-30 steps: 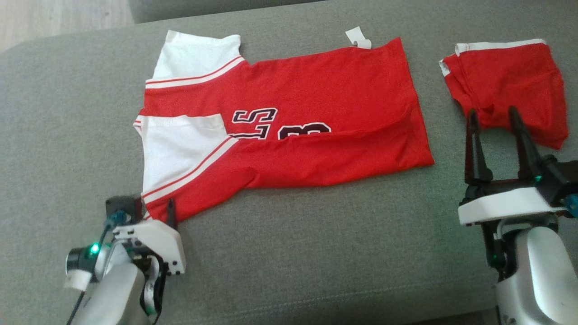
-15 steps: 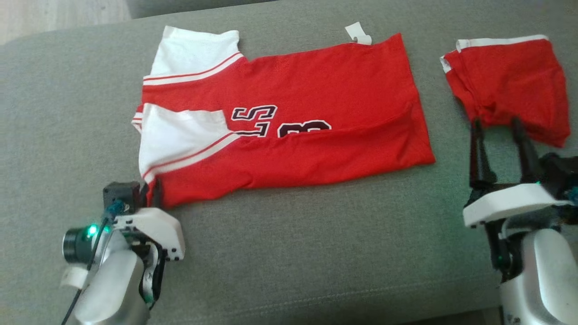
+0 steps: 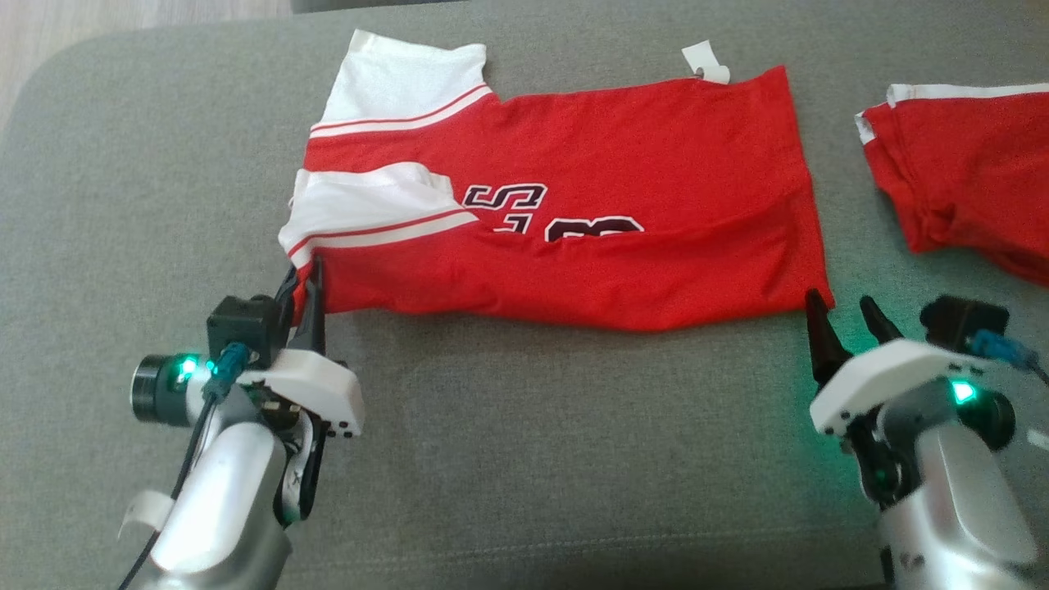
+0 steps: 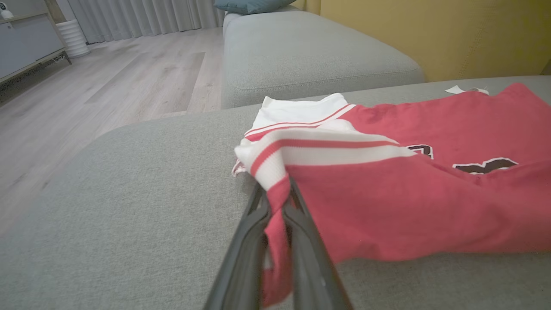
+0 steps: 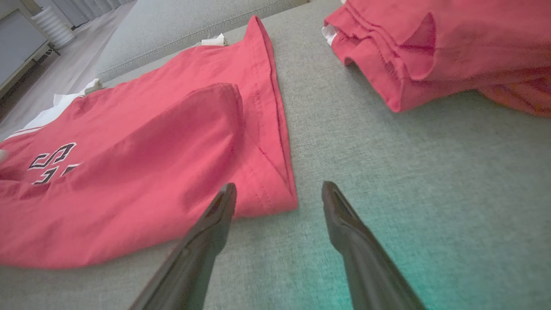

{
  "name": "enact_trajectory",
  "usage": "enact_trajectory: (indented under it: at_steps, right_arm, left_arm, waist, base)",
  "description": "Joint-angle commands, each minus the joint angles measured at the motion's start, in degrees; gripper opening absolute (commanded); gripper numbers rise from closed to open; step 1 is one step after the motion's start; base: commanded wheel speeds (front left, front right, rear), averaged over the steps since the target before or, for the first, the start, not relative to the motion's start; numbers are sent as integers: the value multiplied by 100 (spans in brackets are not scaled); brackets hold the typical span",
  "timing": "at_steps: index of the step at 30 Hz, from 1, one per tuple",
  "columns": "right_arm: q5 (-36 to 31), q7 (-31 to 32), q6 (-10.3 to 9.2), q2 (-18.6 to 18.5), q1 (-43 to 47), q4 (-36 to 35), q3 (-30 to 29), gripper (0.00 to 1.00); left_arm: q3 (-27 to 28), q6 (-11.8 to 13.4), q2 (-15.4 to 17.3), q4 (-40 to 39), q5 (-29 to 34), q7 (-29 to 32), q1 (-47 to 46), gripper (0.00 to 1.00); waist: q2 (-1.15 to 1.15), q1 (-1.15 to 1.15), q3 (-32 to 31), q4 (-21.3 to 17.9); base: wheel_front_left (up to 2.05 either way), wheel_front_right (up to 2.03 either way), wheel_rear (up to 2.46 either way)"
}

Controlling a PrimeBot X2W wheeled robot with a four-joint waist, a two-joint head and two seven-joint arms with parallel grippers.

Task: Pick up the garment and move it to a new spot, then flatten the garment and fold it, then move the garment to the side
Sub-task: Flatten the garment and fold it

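The garment [image 3: 574, 197] is a red jersey with white sleeves and dark lettering, lying half-folded lengthwise on the grey cushion [image 3: 524, 459]. My left gripper [image 3: 310, 274] is shut on the jersey's near left corner, beside the white sleeve; in the left wrist view that pinched fabric [image 4: 275, 206] runs between the fingers of the left gripper [image 4: 275, 191]. My right gripper [image 3: 840, 307] stands open just beyond the jersey's near right corner. The right wrist view shows that hem corner [image 5: 275, 189] lying between and ahead of the right gripper [image 5: 279, 189], untouched.
A second red garment with white trim [image 3: 967, 164] lies crumpled at the right of the cushion. Another grey cushion [image 4: 310, 51] sits beyond, with wood floor [image 4: 107, 86] to the left and a yellow wall [image 4: 452, 34] behind.
My left gripper closed on the jersey's near left corner and pulled it up slightly. My right gripper came left from the other red garment to the jersey's right corner. The head camera shifted.
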Motion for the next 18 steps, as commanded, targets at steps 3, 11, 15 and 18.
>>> enact_trajectory:
  at_steps: [3,11,15,18]
  right_arm:
    - [96,-34,37,-11,-447,182,115,100]
    - [-70,-249,37,-11,-995,1123,115,100]
    - [36,-336,37,-11,-1157,1488,325,0]
    - [117,-573,37,-11,-1223,1658,529,0]
  left_arm:
    - [177,26,171,-263,40,-63,-171,0]
    - [131,61,204,-402,44,-56,-175,0]
    - [144,86,266,-439,41,-56,-174,0]
    - [156,113,317,-440,30,-31,-140,0]
  waist:
    - [0,0,81,46]
    - [0,0,266,59]
    - [0,0,315,22]
    - [0,0,294,-28]
  base:
    - [0,0,0]
    - [0,0,0]
    - [0,0,0]
    - [0,0,0]
